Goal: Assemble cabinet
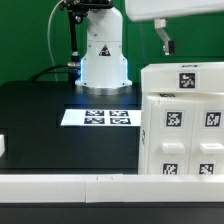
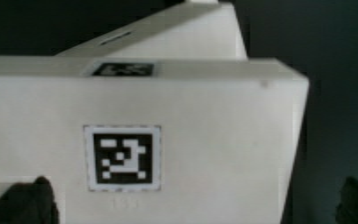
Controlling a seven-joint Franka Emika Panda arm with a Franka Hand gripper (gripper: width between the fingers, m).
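The cabinet (image 1: 182, 120), a boxy body of chunky white tagged panels, stands on the black desk (image 1: 40, 115) at the exterior view's right, near edge. It looks rigid, smooth and fairly light; a grasp across a panel's opposite flat faces seems soundest. The hand (image 2: 190, 200) hangs above it, fingers (image 2: 23, 203) wide apart, one over a tagged panel and the other past its edge, holding nothing. The marker board (image 1: 100, 118) lies to the left; a white rail (image 1: 60, 183) edges the near side.

Cabinet (image 1: 182, 120) at exterior view's right, marker board (image 1: 100, 117) beside it on table (image 1: 40, 120).
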